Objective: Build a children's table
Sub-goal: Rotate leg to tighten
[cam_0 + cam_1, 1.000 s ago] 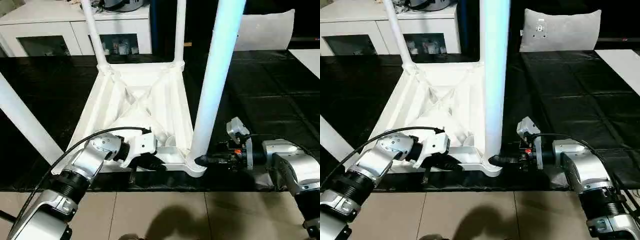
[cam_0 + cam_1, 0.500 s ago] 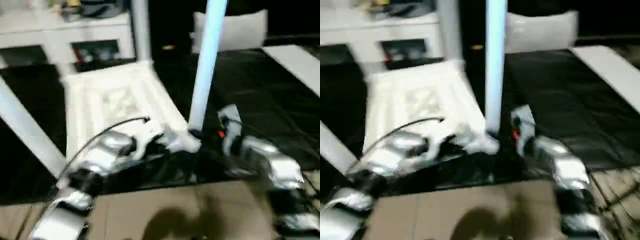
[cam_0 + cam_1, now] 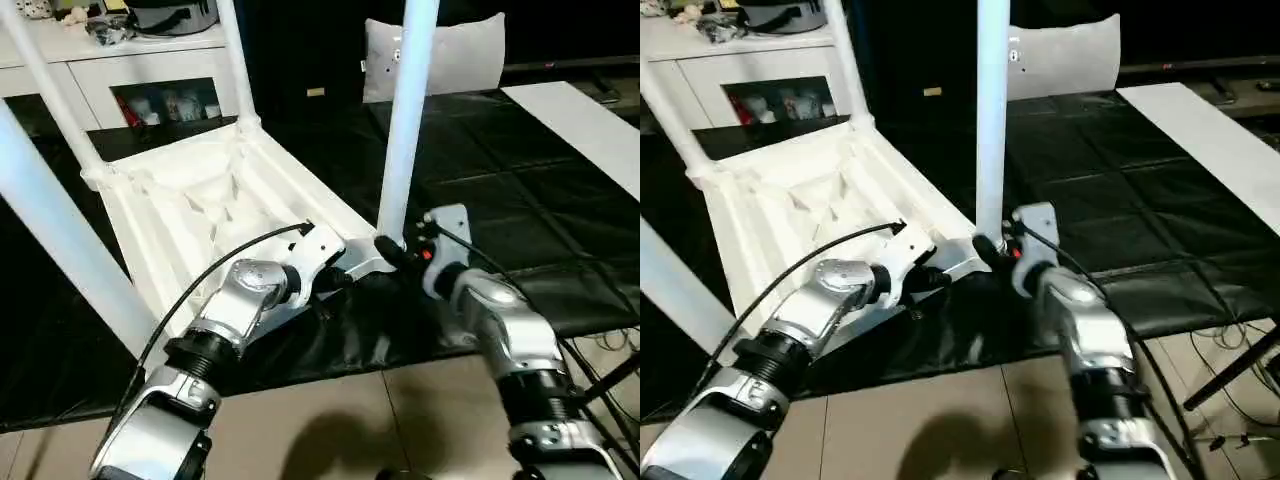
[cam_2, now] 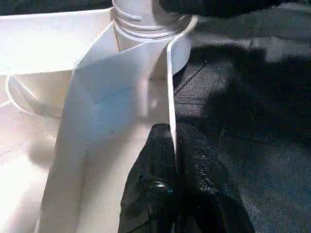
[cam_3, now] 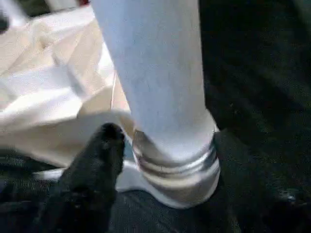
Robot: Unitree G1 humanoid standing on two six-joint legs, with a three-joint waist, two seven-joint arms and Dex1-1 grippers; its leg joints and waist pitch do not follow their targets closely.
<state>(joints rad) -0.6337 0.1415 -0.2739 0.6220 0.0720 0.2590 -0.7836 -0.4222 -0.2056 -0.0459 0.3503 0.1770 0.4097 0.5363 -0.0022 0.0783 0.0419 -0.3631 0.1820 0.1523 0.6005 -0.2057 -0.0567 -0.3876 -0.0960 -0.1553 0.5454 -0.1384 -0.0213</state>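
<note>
The children's table top (image 3: 190, 215) lies upside down on the black work table, ribbed underside up. Its white legs stand up from the corner sockets, the near left leg (image 3: 405, 120) closest to me. My left gripper (image 4: 174, 145) is shut on the top's thin near rim (image 4: 171, 97), one black finger on each side, just beside the near right leg's socket. My right gripper (image 5: 199, 167) is open around the base of the near right leg (image 5: 155, 73). One of its fingers (image 5: 104, 160) stands a little off the threaded collar, and the other is right up against it on the far side.
The black-covered work table (image 3: 520, 200) ends just in front of me, above a tiled floor (image 3: 350, 420). A white cabinet (image 3: 150, 70) and a grey cushion (image 3: 455, 55) stand behind it. A white board (image 3: 580, 115) lies at the right. Cables (image 3: 610, 350) hang at the lower right.
The whole picture has shifted and tilted. My right gripper, earlier closed on the leg's base, now has its fingers spread around it. My left gripper still pinches the rim.
</note>
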